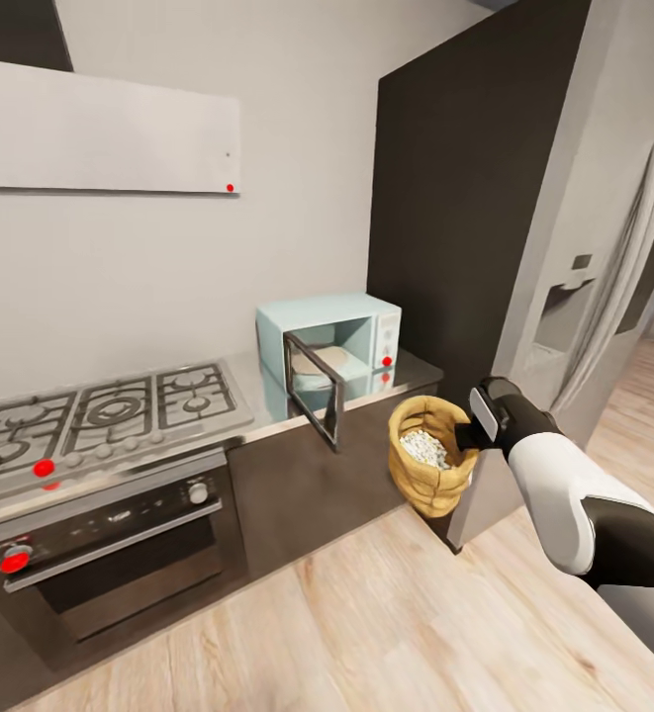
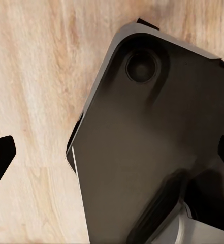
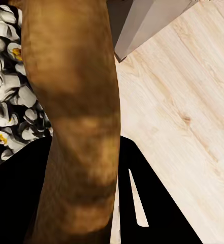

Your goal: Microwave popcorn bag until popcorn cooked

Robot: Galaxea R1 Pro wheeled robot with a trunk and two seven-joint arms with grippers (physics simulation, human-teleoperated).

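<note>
Head view: right gripper (image 1: 473,431) has its jaws pinching the bag (image 1: 427,467) by the rim, held in the air in front of the surface (image 1: 267,420), near the microwave (image 1: 329,348), whose door stands open; bag not yet inside, so loading and heating look left; hob (image 1: 99,410) and oven (image 1: 109,539) alongside, wood floor (image 1: 366,623). Left wrist view: robot base (image 2: 157,142) over floor; left jaws' state can't be told. Right wrist view: rim between jaws, popcorn (image 3: 10,96) inside.
</note>
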